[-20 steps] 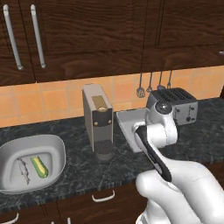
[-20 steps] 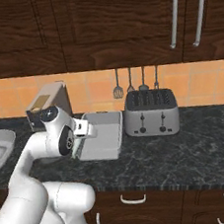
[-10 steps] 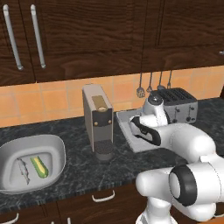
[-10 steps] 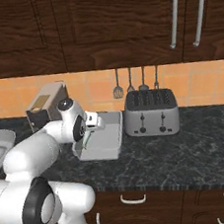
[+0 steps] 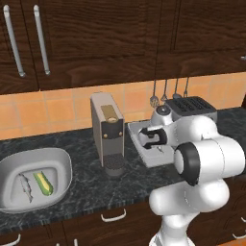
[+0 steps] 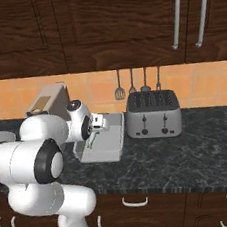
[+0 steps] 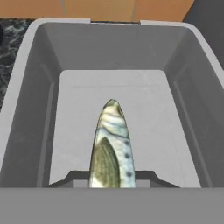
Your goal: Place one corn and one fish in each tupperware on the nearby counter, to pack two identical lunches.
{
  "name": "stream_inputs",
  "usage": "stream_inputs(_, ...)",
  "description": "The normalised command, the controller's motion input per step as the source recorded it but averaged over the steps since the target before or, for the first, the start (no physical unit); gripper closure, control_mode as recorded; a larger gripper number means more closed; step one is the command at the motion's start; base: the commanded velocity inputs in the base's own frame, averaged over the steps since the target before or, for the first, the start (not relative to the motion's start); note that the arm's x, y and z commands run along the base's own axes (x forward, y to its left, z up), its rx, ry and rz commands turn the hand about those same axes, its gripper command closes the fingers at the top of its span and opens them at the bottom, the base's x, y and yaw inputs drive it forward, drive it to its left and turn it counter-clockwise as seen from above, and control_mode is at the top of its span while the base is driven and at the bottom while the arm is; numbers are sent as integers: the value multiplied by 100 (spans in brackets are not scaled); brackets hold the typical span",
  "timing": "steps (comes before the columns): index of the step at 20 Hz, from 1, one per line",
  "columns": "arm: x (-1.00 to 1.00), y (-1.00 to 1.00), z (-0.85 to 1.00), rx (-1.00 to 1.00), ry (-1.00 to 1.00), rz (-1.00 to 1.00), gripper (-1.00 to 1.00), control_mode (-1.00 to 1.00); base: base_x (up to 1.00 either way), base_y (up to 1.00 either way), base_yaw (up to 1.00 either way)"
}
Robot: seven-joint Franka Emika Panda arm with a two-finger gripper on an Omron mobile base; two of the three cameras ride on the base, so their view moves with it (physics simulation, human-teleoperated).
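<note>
Arm swung down over the rectangular tupperware (image 7: 30,87); fingers (image 7: 144,177) clenched on fish (image 7: 111,146), tub floor directly beyond them. Ready to drop.

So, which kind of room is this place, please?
It looks like a home kitchen, rendered: a black marbled counter under dark wood cabinets, with a silver toaster, a coffee machine and utensils hanging on an orange tiled wall.
</note>
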Motion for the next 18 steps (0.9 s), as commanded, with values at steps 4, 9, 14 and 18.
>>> stream_inputs(4, 35, 0, -24, 0, 2, 0, 100, -100, 0, 0, 0)
stream_inputs(9, 37, 0, -6, 0, 10, 0, 100, -100, 0, 0, 0)
stream_inputs(14, 36, 4, -7, 0, 14, 0, 100, -100, 0, 0, 0)
stream_inputs(18, 31, 5, -23, 0, 4, 0, 100, -100, 0, 0, 0)
